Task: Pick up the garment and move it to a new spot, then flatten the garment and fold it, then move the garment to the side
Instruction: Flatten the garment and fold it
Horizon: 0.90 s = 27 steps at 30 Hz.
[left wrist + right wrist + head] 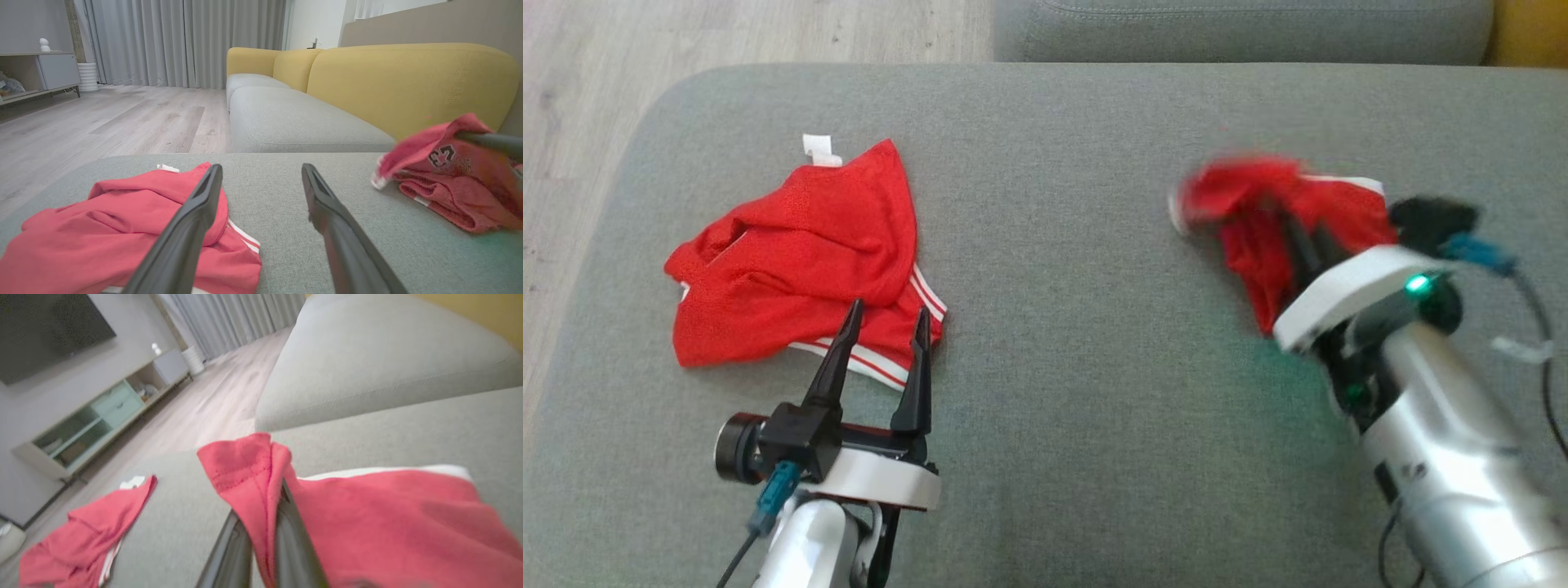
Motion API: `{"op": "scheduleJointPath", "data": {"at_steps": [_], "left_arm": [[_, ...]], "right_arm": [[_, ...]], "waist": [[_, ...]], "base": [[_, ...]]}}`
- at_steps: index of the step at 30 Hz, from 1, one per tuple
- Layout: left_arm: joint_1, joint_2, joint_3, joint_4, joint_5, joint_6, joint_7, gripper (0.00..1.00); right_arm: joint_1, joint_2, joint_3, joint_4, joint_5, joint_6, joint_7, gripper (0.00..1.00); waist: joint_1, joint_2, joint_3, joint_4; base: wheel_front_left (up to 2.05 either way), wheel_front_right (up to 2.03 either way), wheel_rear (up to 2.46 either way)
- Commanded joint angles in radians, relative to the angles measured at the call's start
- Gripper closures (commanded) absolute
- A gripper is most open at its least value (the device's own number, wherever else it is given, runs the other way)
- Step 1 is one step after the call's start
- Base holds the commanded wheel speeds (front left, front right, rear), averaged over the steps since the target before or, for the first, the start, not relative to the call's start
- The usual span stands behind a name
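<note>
A red garment [1258,204] with white trim is bunched on the right side of the grey cushion and blurred by motion. My right gripper [1286,220] is shut on it, and a fold of its cloth [388,522] is pinched between the two dark fingers [294,543]. The left wrist view shows the same garment [449,183] with a printed number, partly lifted off the cushion. A second red garment [792,253] with white stripes lies crumpled on the left. My left gripper [889,309] stands open at its near right edge, fingertips over the striped hem, holding nothing.
The work surface is a wide grey cushion [1078,367] with a rounded far-left corner. Wood floor [572,122] lies beyond its left edge. A grey sofa seat [1241,28] with a yellow back [408,81] sits behind it. A low cabinet [94,424] stands by the wall.
</note>
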Motion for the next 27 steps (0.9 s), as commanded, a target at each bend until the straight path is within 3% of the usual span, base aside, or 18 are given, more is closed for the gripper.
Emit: {"op": "scheduleJointPath", "data": {"at_steps": [1,9,10,11,17,21,27], "left_arm": [[-0.019,0.000,0.035,-0.026,-0.001,0.004,-0.010,0.00],[-0.014,0.000,0.043,-0.025,-0.003,0.009,-0.010,0.00],[-0.012,0.000,0.045,-0.027,-0.002,0.008,-0.010,0.00],[-0.010,0.000,0.046,-0.027,-0.002,0.008,-0.010,0.00],[-0.006,0.000,0.052,-0.029,-0.002,0.009,-0.010,0.00],[-0.003,0.000,0.054,-0.035,-0.003,0.008,-0.010,0.00],[0.005,0.000,0.046,-0.047,-0.009,0.009,-0.010,0.00]], "right_arm": [[-0.007,-0.003,0.025,-0.022,-0.011,0.007,0.001,1.00],[0.020,-0.036,0.240,0.121,-0.104,0.007,-0.016,1.00],[0.018,-0.033,0.251,0.150,-0.106,0.007,-0.027,0.61],[0.018,-0.029,0.252,0.161,-0.103,0.007,-0.036,0.00],[0.013,-0.009,0.194,0.176,-0.096,0.007,-0.157,0.00],[0.040,0.010,0.087,0.141,-0.117,0.007,-0.196,0.00],[0.183,0.071,-0.175,-0.091,-0.271,0.007,-0.201,0.00]], "waist": [[0.0001,0.0000,-0.001,0.001],[0.0001,0.0000,-0.011,-0.015],[0.0001,0.0000,-0.011,-0.026],[0.0001,0.0000,-0.013,-0.032],[0.0001,0.0000,-0.025,-0.076],[0.0001,0.0000,-0.034,-0.111],[0.0001,0.0000,-0.035,-0.159]], "base": [[0.00,0.00,0.00],[0.00,0.00,0.00],[0.00,0.00,0.00],[0.00,0.00,0.00],[0.00,0.00,0.00],[0.00,0.00,0.00],[0.00,0.00,0.00]]}}
